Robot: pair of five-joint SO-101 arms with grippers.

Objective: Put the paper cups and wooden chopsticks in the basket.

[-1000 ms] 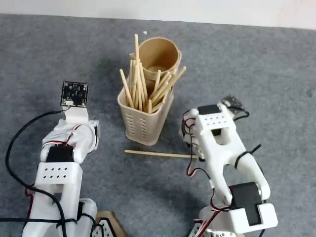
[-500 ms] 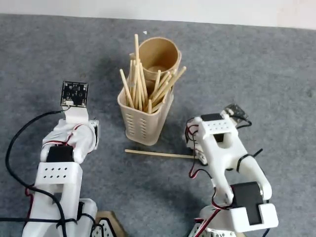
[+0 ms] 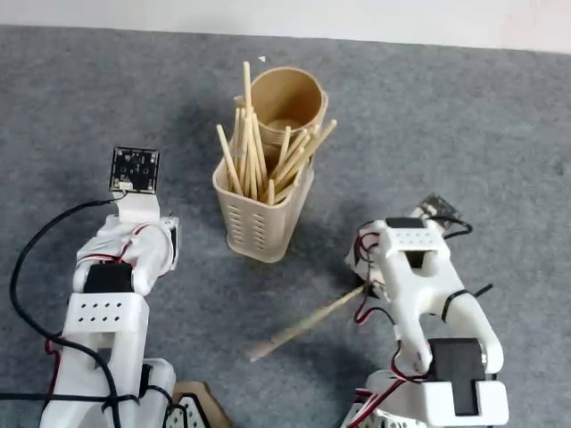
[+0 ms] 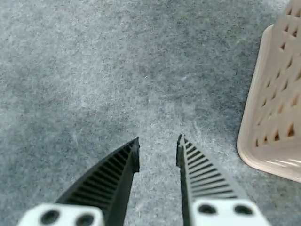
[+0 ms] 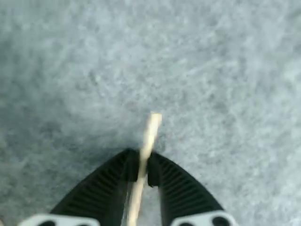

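Observation:
A beige perforated basket stands mid-table with several wooden chopsticks upright in it and a brown paper cup leaning in at its far side. My right gripper is shut on one end of a single chopstick, which slants across the carpet toward the near side, its far end low. In the right wrist view the chopstick's short end pokes out past the fingertips. My left gripper hovers open over bare carpet, with the basket wall beside it.
Grey carpet covers the table. The left arm's body sits near-left of the basket, the right arm near-right. A pale wall edge runs along the far side. A wooden piece lies at the near edge.
The right arm has pulled back toward the near side with the chopstick pinched. The chopstick swung from lying level in front of the basket to a slant. The left arm kept still.

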